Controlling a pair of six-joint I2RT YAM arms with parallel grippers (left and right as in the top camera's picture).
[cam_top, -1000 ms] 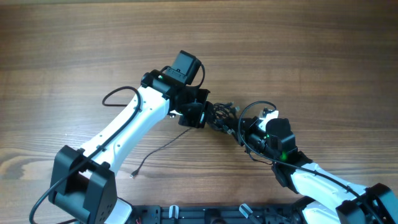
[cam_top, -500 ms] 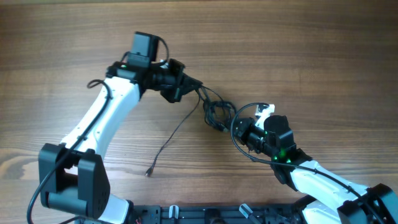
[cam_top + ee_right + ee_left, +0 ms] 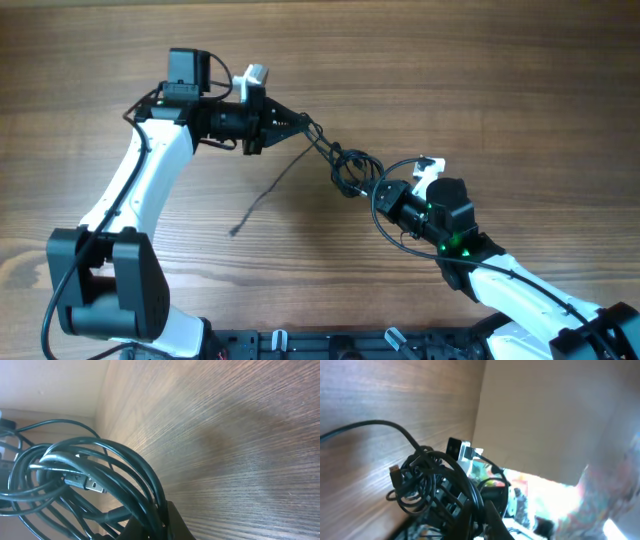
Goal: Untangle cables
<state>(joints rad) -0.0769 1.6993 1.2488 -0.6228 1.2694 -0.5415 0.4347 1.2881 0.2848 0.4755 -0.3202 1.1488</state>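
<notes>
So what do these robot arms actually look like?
The left arm and right arm are alike: white shells, black joints, boxy black wrists, slim black fingers. A thick black wire loops beside each; small green lights glow on the right one.

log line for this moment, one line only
left hand: shut on cables | right hand: shut on cables | cables: knot strung between both hands, one loose end trailing free

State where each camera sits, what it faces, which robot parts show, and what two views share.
Overhead: above the table, looking down; left arm, right arm, left gripper and right gripper shut on the cables.
Left wrist: on left arm, facing the cables; own fingers low.
Right wrist: on right arm, cables close up; own fingers low.
Shared: both wrist views show the cables.
</notes>
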